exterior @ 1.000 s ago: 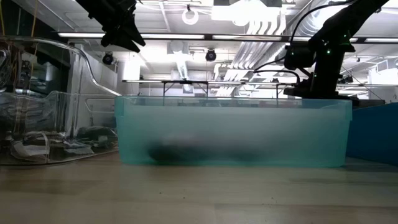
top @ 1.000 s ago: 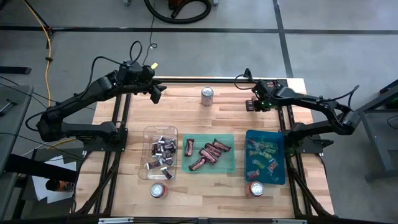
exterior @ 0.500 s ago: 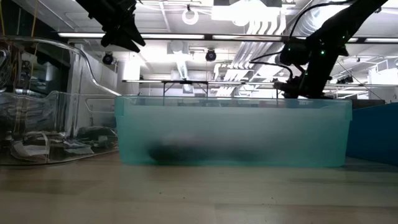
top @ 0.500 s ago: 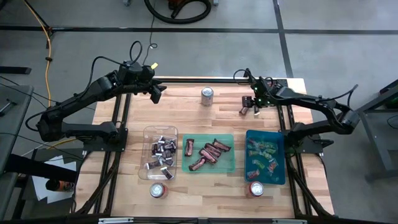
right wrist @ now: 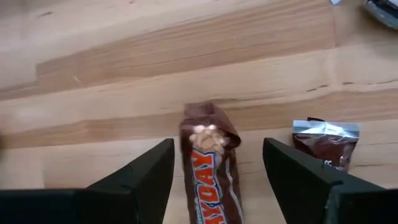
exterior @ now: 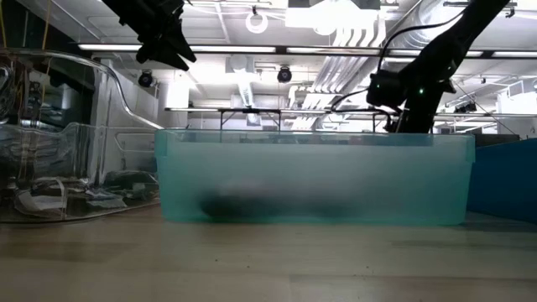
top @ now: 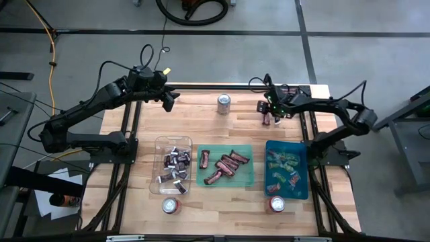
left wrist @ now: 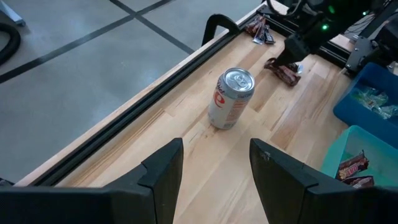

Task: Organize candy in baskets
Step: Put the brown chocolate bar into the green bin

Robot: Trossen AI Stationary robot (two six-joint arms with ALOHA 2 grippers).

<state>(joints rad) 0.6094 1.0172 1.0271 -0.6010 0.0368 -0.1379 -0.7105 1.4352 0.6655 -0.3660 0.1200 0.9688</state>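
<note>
Hovering over a loose maroon-brown candy bar [right wrist: 210, 168], the right gripper [top: 267, 118] is seen with fingers spread and nothing grasped
The bar is laid on the bare wood between the fingers, near the table's far edge, beside a smaller dark sweet [right wrist: 326, 143]. Other sweets are sorted in the clear basket [top: 160, 187], green basket [top: 246, 181] and blue basket [top: 301, 191]. The left gripper [top: 168, 102] is held parted and empty near a can [left wrist: 231, 98]

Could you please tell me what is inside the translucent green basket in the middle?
The green basket holds several maroon-brown candy bars, loosely piled. Whether anything lies beneath them cannot be seen.
</note>
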